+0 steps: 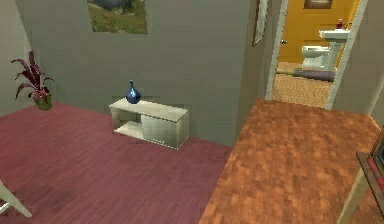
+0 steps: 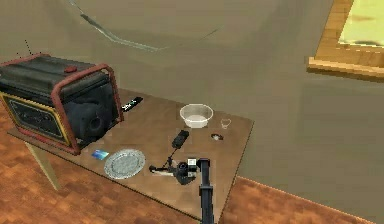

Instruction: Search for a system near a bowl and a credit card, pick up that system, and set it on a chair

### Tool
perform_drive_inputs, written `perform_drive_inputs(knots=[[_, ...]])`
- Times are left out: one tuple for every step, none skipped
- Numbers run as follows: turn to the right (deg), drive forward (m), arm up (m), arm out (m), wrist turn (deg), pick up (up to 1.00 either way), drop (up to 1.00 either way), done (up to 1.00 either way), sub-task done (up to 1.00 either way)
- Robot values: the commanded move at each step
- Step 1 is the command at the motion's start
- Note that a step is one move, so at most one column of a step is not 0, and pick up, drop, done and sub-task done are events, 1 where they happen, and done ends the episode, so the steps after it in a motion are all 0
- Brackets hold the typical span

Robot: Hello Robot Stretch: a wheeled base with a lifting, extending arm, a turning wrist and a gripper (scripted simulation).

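Where the arm [image 2: 205, 190] rises from the arm side view's bottom edge, the hand [image 2: 163, 170] sits low over the wooden tabletop [image 2: 235, 150], fingers pointing toward a round grey plate [image 2: 125, 163]. Plate and tabletop lie right at the hand's far end, so I cannot tell whether it holds anything, nor how the fingers stand.

A white bowl [image 2: 196, 115] stands near the far edge, with a small glass [image 2: 226, 124] just beside it. A small dark oblong thing [image 2: 181, 138] lies between bowl and hand, on the tabletop. A blue card [image 2: 100, 154] lies just beside the plate, near the tabletop's front-left edge. A big dark box in a red frame [image 2: 55, 100] takes up the tabletop's left end, with a thin dark stick-like item [image 2: 130, 103] beside it. Shape and colour do not settle which of these is the system. A wood-framed window [image 2: 350, 40] shows at the upper right.

In the forward view, a low white shelf unit [image 1: 150, 122] stands against the grey wall with a blue vase [image 1: 131, 93] on top. A red-leaved potted plant [image 1: 35, 80] stands in the left corner, and a picture [image 1: 118, 15] hangs above. The floor is purple-red planks on the left and orange on the right. A doorway at the right shows a white toilet [image 1: 318, 52] and a sink [image 1: 338, 35].
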Motion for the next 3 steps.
perform_drive_inputs(knots=[[0.0, 0.0, 0.0, 0.0, 0.0, 1.0, 0.0, 0.0, 0.0], [0.0, 0.0, 0.1, 0.0, 0.0, 0.0, 0.0, 0.0, 0.0], [0.0, 0.0, 0.36, 0.0, 0.0, 0.0, 0.0, 0.0, 0.0]])
